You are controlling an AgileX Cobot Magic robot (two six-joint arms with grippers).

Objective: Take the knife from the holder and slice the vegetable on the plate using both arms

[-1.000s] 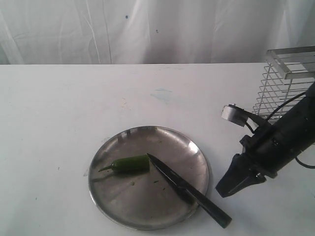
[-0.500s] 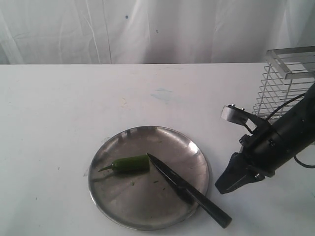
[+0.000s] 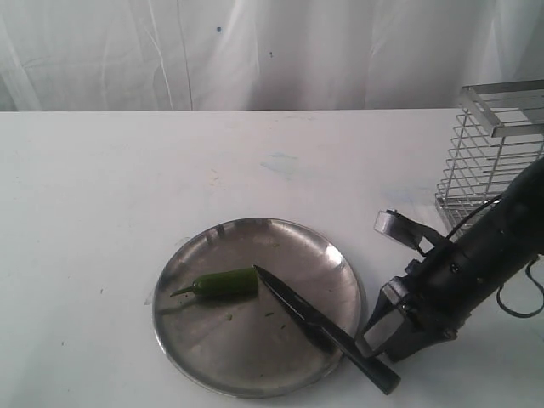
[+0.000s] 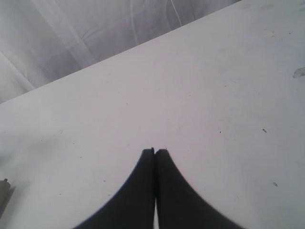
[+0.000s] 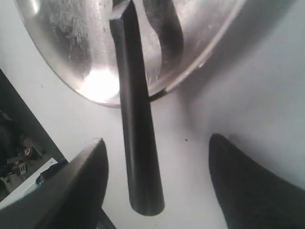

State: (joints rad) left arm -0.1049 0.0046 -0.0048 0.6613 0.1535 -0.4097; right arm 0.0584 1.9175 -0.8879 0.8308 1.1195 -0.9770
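The steel plate (image 3: 246,353) lies on the white table, with the green vegetable (image 3: 225,283) on its left half. The black knife (image 3: 319,325) lies flat, its tip beside the pepper's cut end and its handle (image 5: 138,157) sticking out over the plate rim (image 5: 102,98). My right gripper (image 3: 371,342) is low at the handle end and open. In the right wrist view its fingers (image 5: 90,167) stand either side of the handle without touching it. The wire holder (image 3: 493,144) stands at the far right. In its wrist view my left gripper (image 4: 155,151) is shut and empty over bare table.
A white curtain (image 3: 255,51) hangs behind the table's far edge. The right arm (image 3: 484,251) with its cable runs in front of the holder. A small object (image 4: 3,193) shows at the edge of the left wrist view.
The right gripper has come down and toward the knife handle, and its jaws have spread from nearly shut to partly open. Knife, pepper and plate have not moved.
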